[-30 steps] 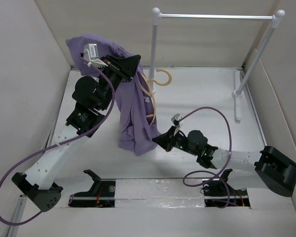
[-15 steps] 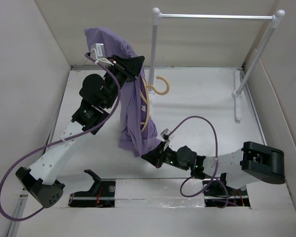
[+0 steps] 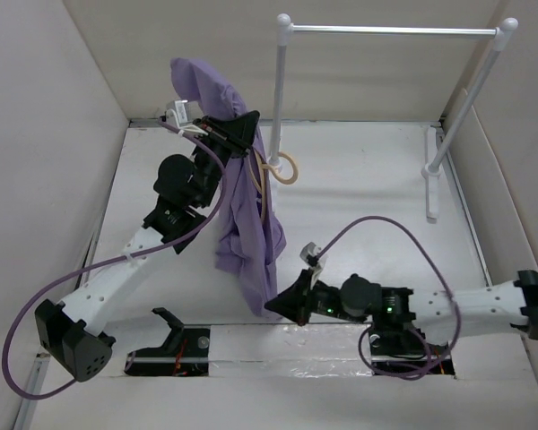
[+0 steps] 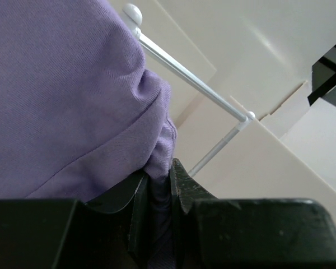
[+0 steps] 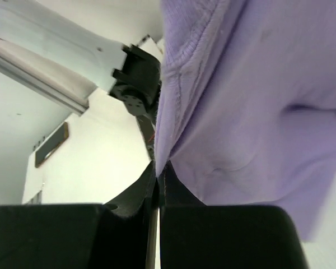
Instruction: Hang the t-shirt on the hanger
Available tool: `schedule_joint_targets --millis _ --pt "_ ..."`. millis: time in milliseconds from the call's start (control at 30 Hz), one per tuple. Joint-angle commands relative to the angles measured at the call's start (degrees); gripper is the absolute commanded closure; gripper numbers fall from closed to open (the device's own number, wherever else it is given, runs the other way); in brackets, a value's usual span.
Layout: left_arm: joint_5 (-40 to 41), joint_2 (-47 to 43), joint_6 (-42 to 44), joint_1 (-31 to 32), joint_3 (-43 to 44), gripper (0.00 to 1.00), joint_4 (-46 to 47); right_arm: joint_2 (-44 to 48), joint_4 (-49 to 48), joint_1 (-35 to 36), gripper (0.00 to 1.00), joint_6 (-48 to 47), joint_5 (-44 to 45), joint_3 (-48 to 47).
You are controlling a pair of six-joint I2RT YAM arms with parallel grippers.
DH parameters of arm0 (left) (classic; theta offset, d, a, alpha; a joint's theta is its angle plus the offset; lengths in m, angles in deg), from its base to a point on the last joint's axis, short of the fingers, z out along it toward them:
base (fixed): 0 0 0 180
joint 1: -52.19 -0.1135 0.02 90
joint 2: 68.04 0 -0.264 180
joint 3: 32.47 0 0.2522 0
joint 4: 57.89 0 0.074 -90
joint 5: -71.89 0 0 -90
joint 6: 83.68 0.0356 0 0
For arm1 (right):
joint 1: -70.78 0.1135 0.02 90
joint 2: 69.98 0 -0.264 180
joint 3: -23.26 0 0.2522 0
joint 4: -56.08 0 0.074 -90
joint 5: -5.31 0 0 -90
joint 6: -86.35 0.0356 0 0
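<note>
A purple t-shirt (image 3: 245,224) hangs in the air between my two grippers. My left gripper (image 3: 247,124) is raised at the back and shut on the shirt's upper part; its wrist view shows purple cloth (image 4: 73,101) pinched between the fingers. The pale beige hanger (image 3: 278,170) sticks out from under the shirt just below that gripper, its hook and two long strips of its frame showing. My right gripper (image 3: 273,306) is low at the front, shut on the shirt's lower edge (image 5: 173,140).
A white-and-metal clothes rack (image 3: 390,30) stands at the back right, one post (image 3: 278,81) right beside the hanger's hook. White walls close in the left, back and right sides. Black cradles lie at the near edge.
My left gripper has come down a little with the shirt's top, keeping the hanger's hook beside the rack post. My right gripper has pulled the lower edge back towards the near edge, and the shirt hangs longer.
</note>
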Motion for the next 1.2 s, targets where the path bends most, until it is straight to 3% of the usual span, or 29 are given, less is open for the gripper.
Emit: schedule_joint_targets --millis 0,167,300,400,467,500,600,800,967,1067,1100,1167 --pt "3.0 -5.1 0.8 -1.0 -3.3 1.00 17.6 10.1 23.2 2.1 1.00 -0.3 1.2 -2.3" --pt "-1.6 -8.7 -4.9 -1.0 -9.4 1.00 18.9 17.2 35.8 2.1 1.00 -0.4 8.2 -8.3" --pt "-5.0 -9.9 -8.0 -1.0 -10.9 1.00 16.4 16.0 37.5 2.1 1.00 -2.3 15.4 -13.7" --pt "-7.6 -10.6 -10.4 -1.0 -11.2 1.00 12.8 11.3 37.3 -1.4 1.00 -4.9 14.0 -17.1" --pt "-8.9 -12.0 -11.7 -1.0 -12.6 1.00 11.0 7.6 38.2 -2.5 0.88 -6.0 15.0 -19.1" --pt "-9.4 -12.6 -12.3 -1.0 -13.1 1.00 10.3 6.7 38.2 -3.3 0.75 -6.7 15.5 -19.7" --pt "-10.3 -15.1 -14.4 -1.0 -16.3 1.00 6.9 5.5 34.9 -4.8 0.58 -11.6 16.7 -21.1" --pt "-13.0 -21.0 -18.2 -1.0 -23.8 1.00 4.2 1.6 27.8 -14.5 0.58 -17.4 6.9 -22.7" --pt "-11.3 -25.2 -19.1 -1.0 -28.7 1.00 2.2 0.6 32.4 -14.5 0.43 -18.9 6.3 -26.2" --pt "-11.5 -25.2 -20.4 -1.5 -31.5 1.00 4.4 1.9 29.2 -14.5 0.47 -18.9 1.7 -25.6" --pt "-11.4 -24.9 -21.0 -1.5 -32.1 1.00 5.1 1.9 29.0 -14.5 0.67 -18.9 -0.6 -25.6" --pt "-11.5 -23.9 -21.3 -1.5 -32.8 1.00 6.3 1.0 28.7 -13.7 0.79 -18.9 -0.7 -25.7"
